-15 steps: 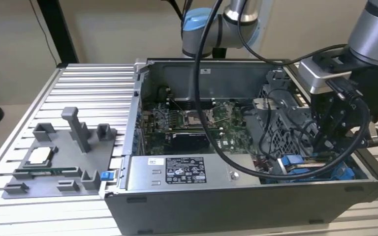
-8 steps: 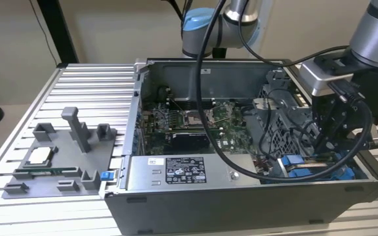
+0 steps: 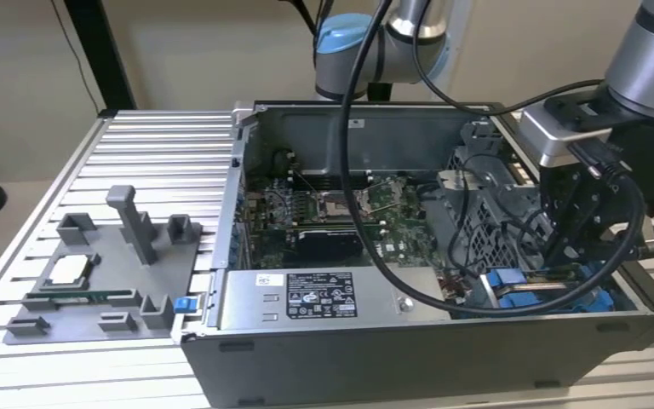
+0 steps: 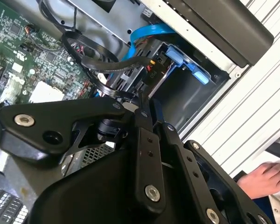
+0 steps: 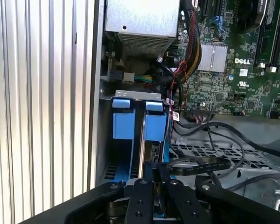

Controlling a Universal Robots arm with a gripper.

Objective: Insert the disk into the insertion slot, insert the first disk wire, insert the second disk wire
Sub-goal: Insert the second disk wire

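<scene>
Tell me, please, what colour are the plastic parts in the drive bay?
Bright blue plastic parts, clearest in the first wrist view.

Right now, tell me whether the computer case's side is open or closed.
Open. In the exterior view the computer case lies on the slatted table with no side panel on it, so the motherboard and power supply box are exposed.

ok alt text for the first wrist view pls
The gripper hangs over the slot, a bay with two blue plastic parts at the edge of an open computer case. Black cables cross beside it, with the green motherboard beyond and a ribbed metal table outside the case.
</scene>
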